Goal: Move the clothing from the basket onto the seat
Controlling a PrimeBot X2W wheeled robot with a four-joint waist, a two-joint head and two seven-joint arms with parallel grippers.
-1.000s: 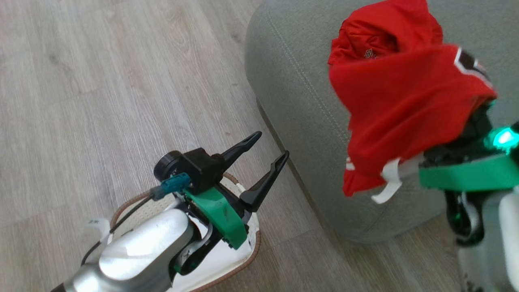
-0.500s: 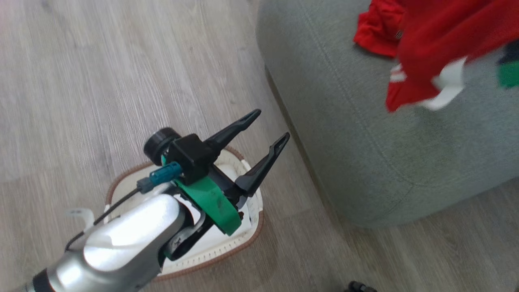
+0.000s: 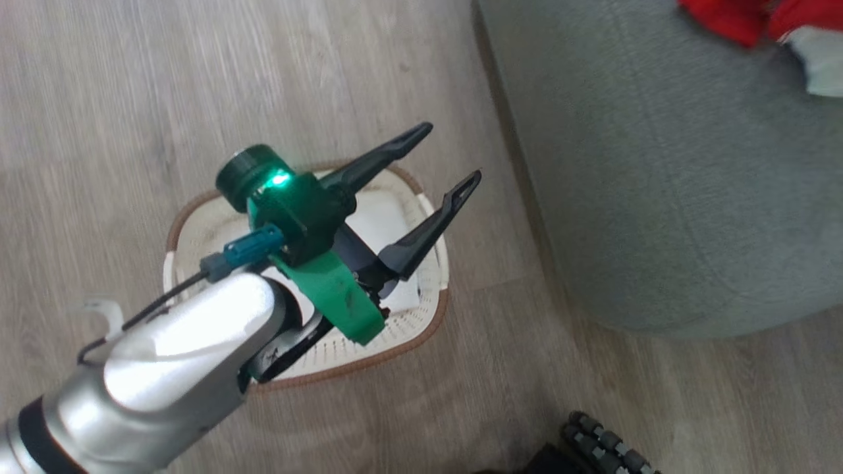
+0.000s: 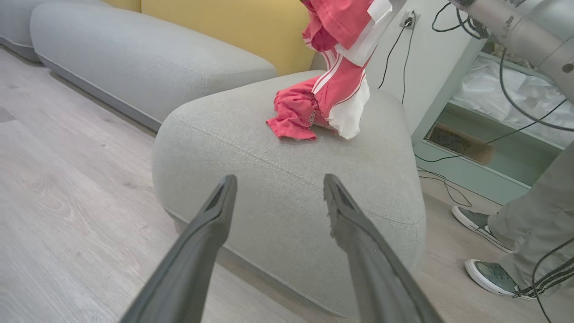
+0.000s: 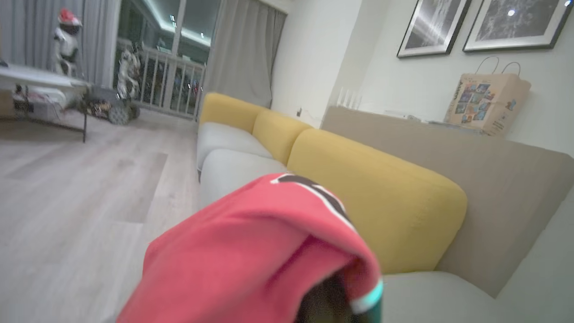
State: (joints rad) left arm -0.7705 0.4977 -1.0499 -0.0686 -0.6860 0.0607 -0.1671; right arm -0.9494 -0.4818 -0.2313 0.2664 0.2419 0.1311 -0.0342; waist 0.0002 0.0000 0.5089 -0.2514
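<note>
My left gripper (image 3: 452,151) hangs open and empty over the white basket (image 3: 197,220) with the brown rim, which stands on the floor beside the grey-green seat (image 3: 658,164). In the left wrist view the same open gripper (image 4: 279,178) points at the seat (image 4: 269,170). One red piece of clothing (image 4: 296,112) lies on that cushion. A red and white garment (image 4: 345,40) dangles above it from my right arm (image 4: 506,22). In the right wrist view this red garment (image 5: 251,251) drapes over my right gripper and hides its fingers. A bit of clothing (image 3: 724,16) shows at the head view's top right.
A person's shoes (image 4: 489,273) and trouser legs stand right of the seat, near trailing cables (image 4: 444,184). Yellow back cushions (image 4: 224,27) and another grey cushion (image 4: 134,63) lie behind. My base's tread (image 3: 606,447) shows below. Wooden floor (image 3: 132,99) surrounds the basket.
The head camera has swung, so basket and seat shifted in view. The right gripper carried the red garment over the seat, towards the top right edge. The left gripper stayed open over the basket.
</note>
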